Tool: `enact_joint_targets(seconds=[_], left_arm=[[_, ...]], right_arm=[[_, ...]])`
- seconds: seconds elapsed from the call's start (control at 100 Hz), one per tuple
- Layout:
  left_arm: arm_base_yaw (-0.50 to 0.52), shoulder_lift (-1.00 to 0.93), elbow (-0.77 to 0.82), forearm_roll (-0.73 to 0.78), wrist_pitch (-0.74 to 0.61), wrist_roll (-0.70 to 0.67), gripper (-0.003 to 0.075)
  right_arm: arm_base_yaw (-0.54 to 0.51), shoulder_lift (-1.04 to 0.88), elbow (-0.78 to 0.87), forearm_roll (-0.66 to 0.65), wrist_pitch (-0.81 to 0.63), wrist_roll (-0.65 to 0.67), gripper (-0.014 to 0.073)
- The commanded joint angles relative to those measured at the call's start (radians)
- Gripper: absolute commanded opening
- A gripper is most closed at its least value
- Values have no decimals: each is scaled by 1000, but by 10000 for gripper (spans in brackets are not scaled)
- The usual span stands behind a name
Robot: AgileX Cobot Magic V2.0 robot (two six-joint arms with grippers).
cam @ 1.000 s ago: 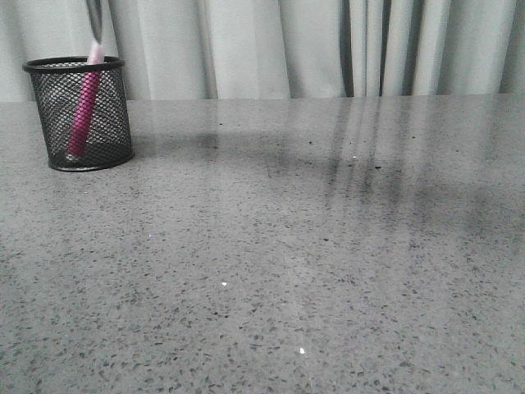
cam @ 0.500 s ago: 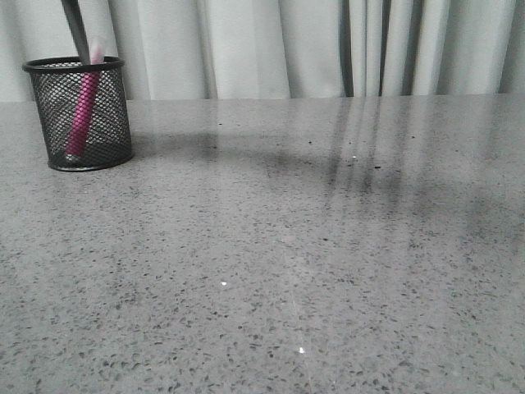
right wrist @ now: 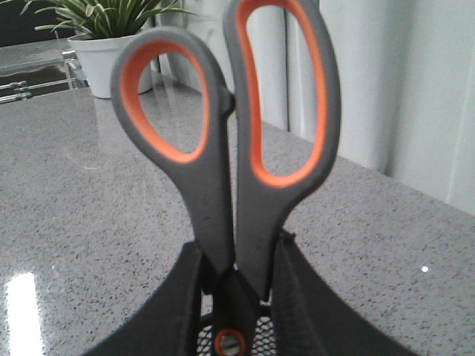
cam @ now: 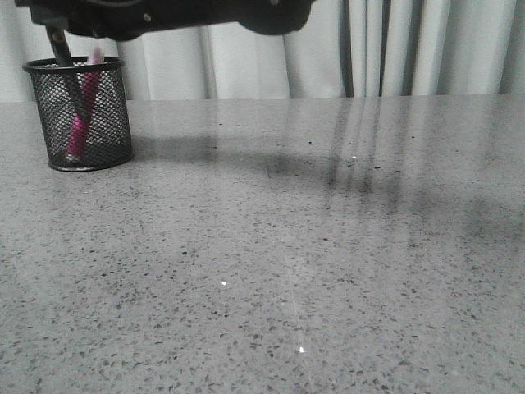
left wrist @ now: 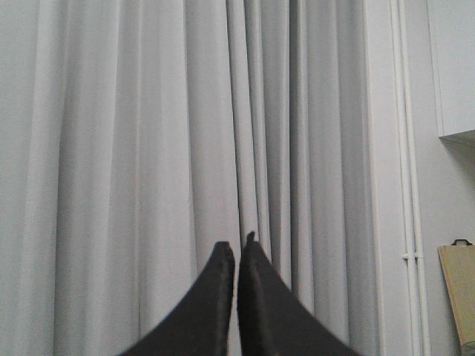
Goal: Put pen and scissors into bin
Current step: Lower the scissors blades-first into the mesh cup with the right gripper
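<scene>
Right gripper (right wrist: 237, 285) was clamped on the scissors (right wrist: 230, 141) just above the orange pivot screw (right wrist: 229, 342), jaws pressed to either side of the handle shanks, finger loops standing up clear of the jaws. Below the jaws, mesh of the black wire-mesh bin (cam: 79, 115) showed directly beneath the pivot, so the blades pointed down into it; in the front view a dark blade ran past the rim and slanted inside. The magenta-pink pen (cam: 83, 111) already leaned in the bin, its pale cap end poking above the rim, crossing the blade behind the mesh. Whether the blade tips had reached the bin's base could not be told. Left gripper (left wrist: 236, 256) was pinched together on nothing, aimed at the curtain, well away from the work. Judgement: the step was lowering and letting go of the scissors. Best done by keeping the blades near vertical and toward the centre of the bin, descending until the tips were low inside, then parting the jaws and lifting straight up clear of the loops. Risks: a sideways nudge could tip the light bin on the surface, or the blade could lever the pen out.
</scene>
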Motion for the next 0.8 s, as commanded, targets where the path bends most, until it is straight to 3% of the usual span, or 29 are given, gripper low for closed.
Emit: enact_joint_targets(seconds=[0.0,0.79], left_arm=[[-7,13,-22,-8,1,3,-19],[-7,13,-22,13,1,3,-19]], right_arm=[[-7,-54,-34,19,-80,-13,-69],[-10,-53,-32,15,-65,-1,-69]])
